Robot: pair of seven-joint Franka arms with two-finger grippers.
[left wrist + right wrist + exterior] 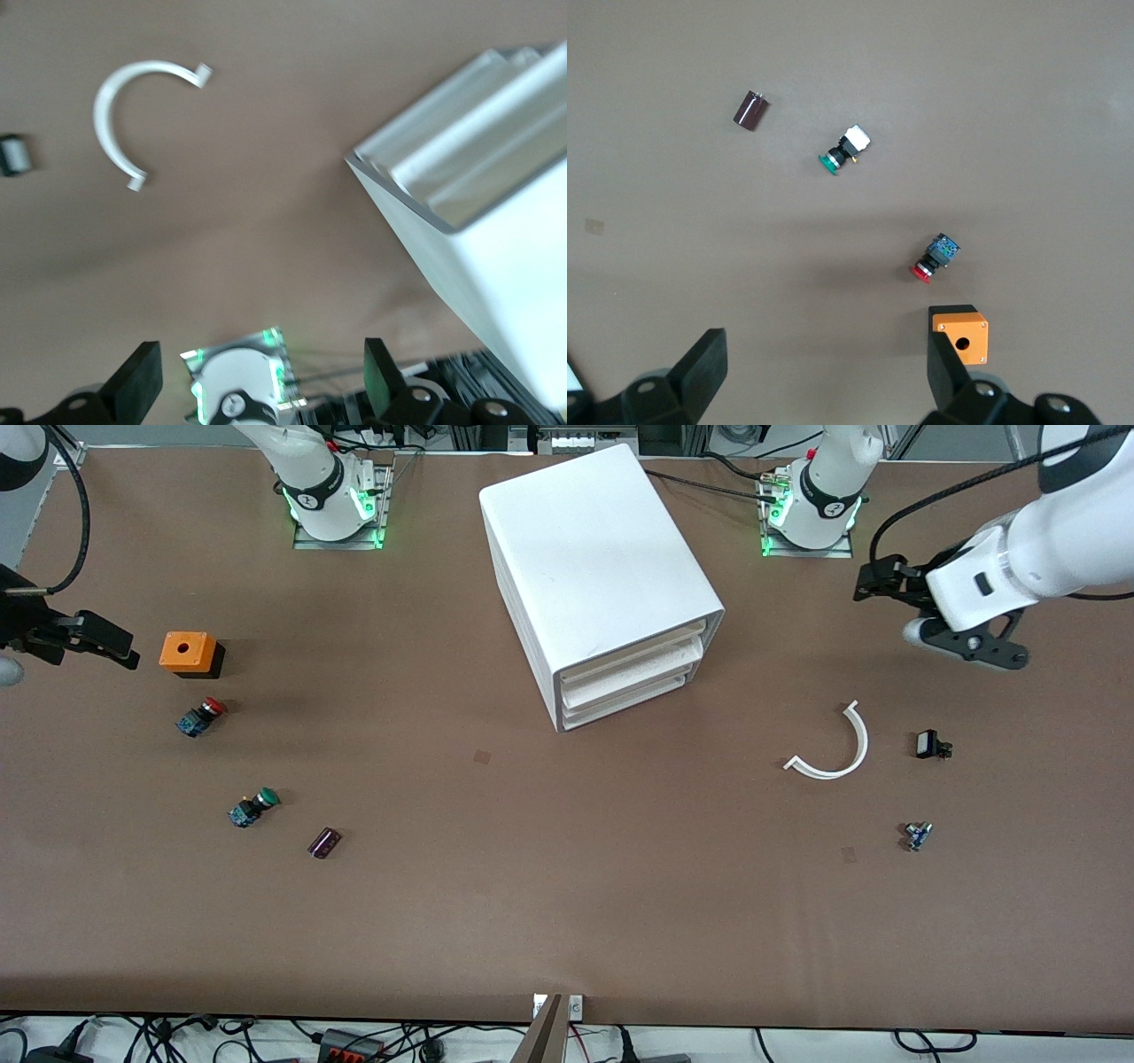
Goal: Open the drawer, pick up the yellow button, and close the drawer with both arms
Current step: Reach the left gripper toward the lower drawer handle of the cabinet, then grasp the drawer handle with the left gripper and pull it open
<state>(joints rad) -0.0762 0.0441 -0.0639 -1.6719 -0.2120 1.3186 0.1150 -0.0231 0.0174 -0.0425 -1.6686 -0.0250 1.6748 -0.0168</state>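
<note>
Brown matte counter [567, 903], one continuous sheet; two small square marks on it. White cabinet [601, 580] stands mid-counter between the two arm bases, angled. All three drawers are pushed in; top drawer [633, 658] is flush with the frame. Orange-capped button is not visible anywhere.

Toward the right arm's end: orange box [188, 653] with a round hole in its top, red-capped button [201, 716] nearer the camera than the box, green-capped button [253, 807] nearer again, dark purple block [323, 842] beside the green one.

Toward the left arm's end: white curved strip [834, 747], small black part [930, 745] beside it, small blue-and-metal part [917, 835] nearer the camera.

Left gripper [877, 583] hangs in the air over bare counter near its own base, fingers [142, 376] spread, nothing between them. Right gripper [106, 640] is at the counter's edge, over the surface beside the orange box, fingers [707, 359] spread and empty.

Both bases show green lights. Cable tangle and a power strip lie along the counter edge nearest the camera; metal framing and more cables sit above the bases.
</note>
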